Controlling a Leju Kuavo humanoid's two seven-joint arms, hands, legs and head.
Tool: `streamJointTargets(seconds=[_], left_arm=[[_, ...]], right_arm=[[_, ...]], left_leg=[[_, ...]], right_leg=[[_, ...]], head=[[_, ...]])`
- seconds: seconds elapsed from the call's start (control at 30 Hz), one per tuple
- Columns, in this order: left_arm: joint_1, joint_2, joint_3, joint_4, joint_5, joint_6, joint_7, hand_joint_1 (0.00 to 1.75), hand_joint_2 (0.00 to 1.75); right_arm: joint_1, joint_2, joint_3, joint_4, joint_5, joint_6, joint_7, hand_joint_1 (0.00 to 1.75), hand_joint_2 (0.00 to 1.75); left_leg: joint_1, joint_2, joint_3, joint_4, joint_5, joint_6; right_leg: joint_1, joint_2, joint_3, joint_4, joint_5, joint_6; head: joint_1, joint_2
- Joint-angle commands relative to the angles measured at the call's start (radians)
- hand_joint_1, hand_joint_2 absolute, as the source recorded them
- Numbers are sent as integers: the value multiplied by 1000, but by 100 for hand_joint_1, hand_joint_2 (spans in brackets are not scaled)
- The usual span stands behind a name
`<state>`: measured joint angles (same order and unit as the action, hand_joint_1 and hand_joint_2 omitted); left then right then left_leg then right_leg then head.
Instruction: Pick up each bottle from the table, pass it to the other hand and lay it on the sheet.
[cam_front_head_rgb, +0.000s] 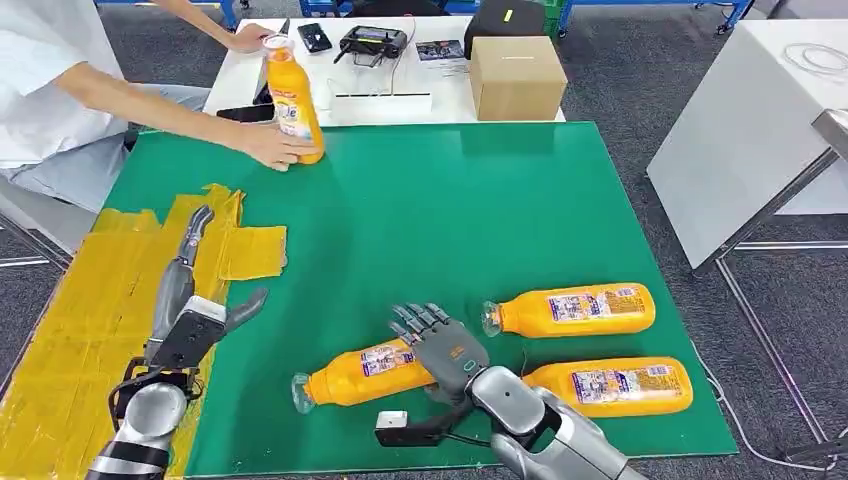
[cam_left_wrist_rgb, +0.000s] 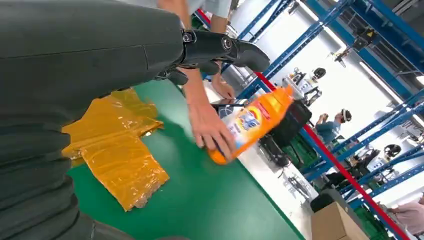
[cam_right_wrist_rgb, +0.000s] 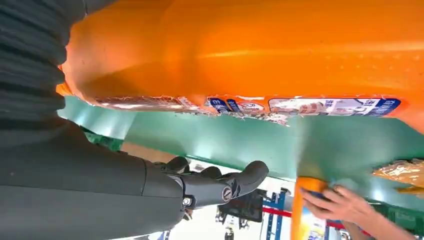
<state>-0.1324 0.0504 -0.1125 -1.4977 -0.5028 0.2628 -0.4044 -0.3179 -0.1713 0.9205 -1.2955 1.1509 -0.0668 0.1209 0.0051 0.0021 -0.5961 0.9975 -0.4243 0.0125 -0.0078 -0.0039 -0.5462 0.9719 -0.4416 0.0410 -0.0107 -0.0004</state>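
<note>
Orange plastic, glossy and smooth: four bottles counted. Nearest one (cam_front_head_rgb: 365, 372) flat on the green mat (cam_front_head_rgb: 420, 220), under the right hand (cam_front_head_rgb: 440, 345), whose dark fingers spread over the body without closing. Two more lying just right of that hand, one (cam_front_head_rgb: 575, 310) ahead, one (cam_front_head_rgb: 615, 386) beside the wrist. Fourth bottle (cam_front_head_rgb: 293, 100) upright, well ahead of the left hand (cam_front_head_rgb: 190, 300) (steadied by a person's hand (cam_front_head_rgb: 272, 148)). Left hand empty, fingers apart, over the crinkled yellow sheet (cam_front_head_rgb: 90, 320). Beyond the mat, one cardboard box (cam_front_head_rgb: 516, 76), closed.
</note>
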Motion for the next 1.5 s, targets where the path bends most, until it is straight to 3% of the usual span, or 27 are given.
streamJointTargets(seconds=[0.03, 0.4, 0.43, 0.5, 0.57, 0.6, 0.63, 0.7, 0.73, 0.83, 0.87, 0.9, 0.97, 1.13, 1.23, 1.4, 1.5], left_arm=[[-23, -23, 13, 27, -8, -1, 6, 0, 175], [-87, -16, -68, 89, 2, 6, 1, 0, 175], [-87, -18, -72, 89, 1, 13, 2, 0, 175], [-89, -17, -80, 91, 3, 17, 1, 0, 175], [-89, -17, -80, 91, 3, 17, 1, 0, 175], [-89, -17, -80, 91, 3, 17, 1, 0, 175], [-87, -16, -81, 87, 3, 19, 0, 0, 175], [-85, -17, -84, 83, 4, 20, 0, 0, 175], [-82, -16, -86, 78, 3, 20, 0, 0, 175], [-74, -13, -93, 65, 4, 24, 0, 0, 175], [-70, -13, -92, 59, 4, 25, 0, 0, 175], [-68, -12, -92, 58, 4, 25, 0, 0, 175], [-59, -12, -88, 48, 3, 26, 0, 0, 175], [-11, -15, -71, -22, 0, 18, 7, 0, 175], [23, -21, -63, -79, 7, -3, 14, 0, 175], [28, -21, -64, -90, 7, -6, 17, 0, 175], [36, -32, -58, -107, 57, -43, 12, 0, 175]], right_arm=[[-54, 21, -19, 103, -16, 33, 10, 0, 175], [-164, 66, 59, 407, -134, 132, -50, 0, 175], [-171, 66, 77, 426, -124, 135, -49, 7, 175], [-176, 67, 90, 440, -127, 138, -55, 56, 175], [-176, 67, 90, 440, -127, 138, -55, 56, 175], [-176, 67, 90, 440, -127, 138, -55, 72, 175], [-176, 67, 93, 438, -127, 138, -55, 131, 175], [-177, 69, 95, 439, -128, 138, -55, 164, 175], [-177, 69, 96, 440, -128, 137, -54, 173, 175], [-176, 71, 92, 428, -133, 116, -51, 175, 175], [-167, 74, 76, 413, -142, 100, -49, 136, 175], [-165, 74, 73, 408, -143, 96, -48, 138, 175], [-154, 73, 62, 375, -141, 84, -39, 175, 175], [-74, 75, -52, 208, -149, -23, -8, 175, 175], [17, 107, -178, 64, -148, -152, -6, 175, 175], [28, 104, -187, 29, -135, -130, 1, 175, 175], [93, 156, -301, -24, -130, -303, -57, 175, 175]], left_leg=[[0, 0, 1, 0, 0, 0], [1, 0, 3, -1, 0, 0], [1, -1, 5, -1, 0, 0], [1, -1, 5, -1, 0, 0], [1, 0, 7, -1, 0, 0], [1, 0, 7, -1, 0, 0], [0, 0, 6, -1, 0, 0], [2, -1, 8, -1, 1, 0], [1, 1, 7, -1, 0, 0], [1, 3, 10, -1, 0, 0], [1, 2, 10, -1, 0, 0], [1, 3, 10, -1, 0, 0], [1, 1, 10, -1, 1, 0], [0, 3, 10, -1, 0, 0], [0, 3, 9, 0, -1, 0], [1, 4, 3, 1, -1, 0], [1, 2, 2, 0, -1, 0]], right_leg=[[0, 1, 1, -1, 0, 0], [1, 0, 2, -1, 0, 0], [1, 0, 4, -2, 0, -1], [1, -1, 5, -2, 0, -1], [1, 0, 6, -2, 0, -1], [1, -1, 6, -2, 0, -1], [1, -1, 5, -1, 0, 0], [2, -1, 7, -3, 1, -1], [1, 0, 6, -2, 0, 0], [1, 0, 8, -2, 0, 0], [1, 0, 9, -3, 1, -1], [1, 0, 8, -2, 1, -1], [1, -2, 9, -3, 0, -1], [0, 0, 8, -1, 0, -1], [0, 0, 8, -1, 0, -1], [1, 2, 3, 0, -1, -1], [1, 0, 2, -1, -1, -1]], head=[[0, 0], [0, 0], [0, 0], [0, 0], [0, 0], [0, 0], [0, 0], [0, 0], [0, 0], [0, 0], [0, 0], [0, 0], [0, 0], [0, 0], [0, 0], [0, 0], [0, 0]])
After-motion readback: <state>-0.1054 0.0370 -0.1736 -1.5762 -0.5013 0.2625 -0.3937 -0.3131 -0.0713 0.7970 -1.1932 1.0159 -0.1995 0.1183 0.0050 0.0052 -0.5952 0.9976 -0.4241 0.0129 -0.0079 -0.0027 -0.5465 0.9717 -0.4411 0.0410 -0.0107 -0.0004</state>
